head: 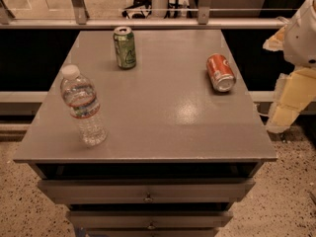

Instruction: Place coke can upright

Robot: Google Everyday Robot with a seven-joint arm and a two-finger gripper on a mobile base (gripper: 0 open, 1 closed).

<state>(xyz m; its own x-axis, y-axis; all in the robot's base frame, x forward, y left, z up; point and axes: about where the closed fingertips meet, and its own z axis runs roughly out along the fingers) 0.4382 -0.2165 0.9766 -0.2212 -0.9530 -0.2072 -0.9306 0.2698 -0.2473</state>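
The coke can (220,72) is red-orange with white lettering. It lies on its side near the right edge of the grey cabinet top (158,107), its silver end facing the front. My gripper (286,107) hangs off the table's right side, level with the can and a short way to its right. It touches nothing and holds nothing that I can see.
A green can (125,47) stands upright at the back left of the top. A clear plastic water bottle (84,105) stands upright at the front left. Drawers (148,191) lie below the front edge. A rail (148,22) runs behind the cabinet.
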